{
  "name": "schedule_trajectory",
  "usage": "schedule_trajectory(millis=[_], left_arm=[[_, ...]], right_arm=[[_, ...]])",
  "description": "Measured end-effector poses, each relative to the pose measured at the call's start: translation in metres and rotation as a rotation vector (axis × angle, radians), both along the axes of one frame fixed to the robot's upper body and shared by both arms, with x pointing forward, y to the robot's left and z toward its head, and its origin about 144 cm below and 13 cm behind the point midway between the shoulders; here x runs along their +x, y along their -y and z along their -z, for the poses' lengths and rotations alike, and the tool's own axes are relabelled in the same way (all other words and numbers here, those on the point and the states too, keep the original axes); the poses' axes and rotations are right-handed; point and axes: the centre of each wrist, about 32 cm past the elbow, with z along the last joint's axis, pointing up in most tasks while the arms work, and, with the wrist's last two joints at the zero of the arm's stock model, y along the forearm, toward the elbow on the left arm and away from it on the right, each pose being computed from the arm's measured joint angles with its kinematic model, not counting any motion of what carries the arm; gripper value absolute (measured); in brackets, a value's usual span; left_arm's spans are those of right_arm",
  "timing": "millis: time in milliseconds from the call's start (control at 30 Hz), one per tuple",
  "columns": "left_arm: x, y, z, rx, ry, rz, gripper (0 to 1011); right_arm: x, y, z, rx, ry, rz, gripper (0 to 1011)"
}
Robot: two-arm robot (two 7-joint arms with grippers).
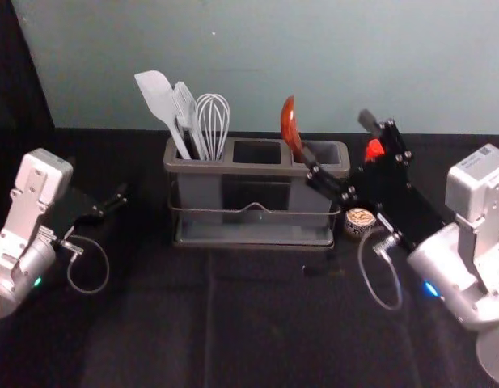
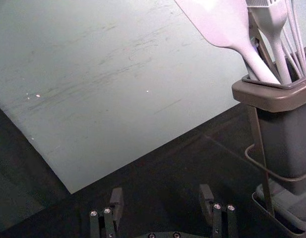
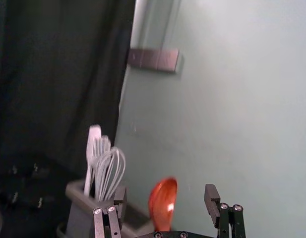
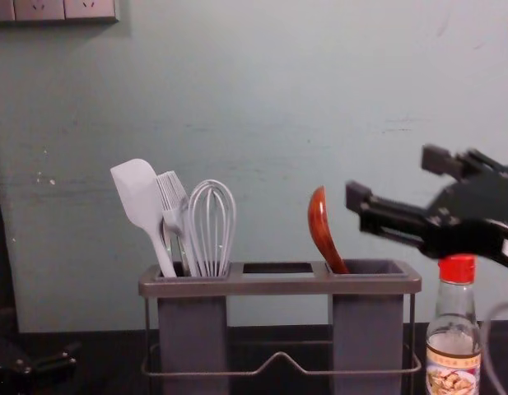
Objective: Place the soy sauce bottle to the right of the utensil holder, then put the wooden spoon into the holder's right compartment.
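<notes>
So the wooden spoon is in the right compartment of the utensil holder, bowl up and tipped a bit toward the middle compartment. The soy sauce bottle is standing upright on the table, just beside the holder's right end, red cap on top. The holder itself sits toward the far edge of the table, around the middle, with the spatula, the pastry brush and the whisk all bunched up in its left compartment. Right gripper is up above the table on the holder's right side, reaching toward the far edge. Its fingers are spread wide with nothing between them, and the chest view has a gap between them and the spoon. From the head view that arm cuts across part of the bottle, but the chest view gives you the cap, neck and label fine. Left gripper is parked low off the holder's left end, and its fingers are wide apart too, gripping nothing.
</notes>
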Motion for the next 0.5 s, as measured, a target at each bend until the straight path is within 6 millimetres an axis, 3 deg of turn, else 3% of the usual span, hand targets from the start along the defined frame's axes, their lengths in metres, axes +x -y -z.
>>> schedule_trajectory(millis=[267, 500], left_arm=[[0.0, 0.0, 0.0, 0.0, 0.0, 0.0, 1005], [0.0, 0.0, 0.0, 0.0, 0.0, 0.0, 1005]], right_arm=[[-0.042, 0.006, -0.001, -0.052, -0.131, 0.069, 1002], [-0.071, 0.014, 0.015, -0.052, -0.202, 0.11, 1003]])
